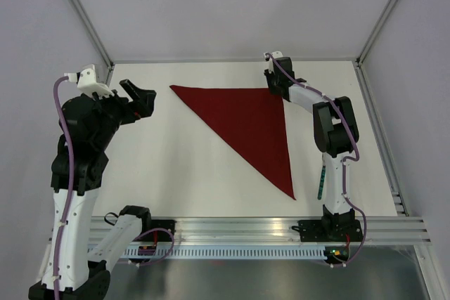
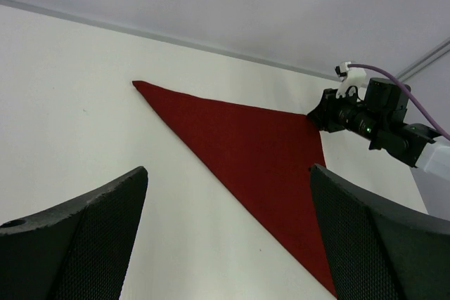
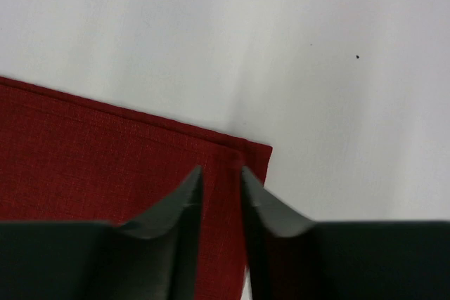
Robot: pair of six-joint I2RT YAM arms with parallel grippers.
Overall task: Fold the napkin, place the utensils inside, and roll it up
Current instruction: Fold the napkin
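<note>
Dark red napkin (image 1: 249, 121), folded to a triangle, flat on the white desk (image 1: 176, 166). One long edge along the far side, one straight edge down the right side, and the slanted edge from the far left tip to the near tip. Square corner at the far right; two layers of cloth visible there in the right wrist view, edges nearly matched.

Right gripper (image 3: 220, 171) directly over that far right corner, pointing down onto the cloth. Fingers (image 3: 184, 198) a little apart, with only a narrow gap and red fabric visible through it. Cloth under them flat (as far as the wrist view shows). Contact of the tips with the fabric hard to judge.

Left gripper (image 1: 139, 95) high above the desk, left of the napkin's far left tip and apart from it. Spread wide and holding nothing, facing toward the napkin and the other arm.

Fork (image 1: 320, 184) on the desk near the base of the right arm, right of the napkin's near tip and apart from the cloth. Only the teal-green handle seen, just beside the arm; head hidden.
</note>
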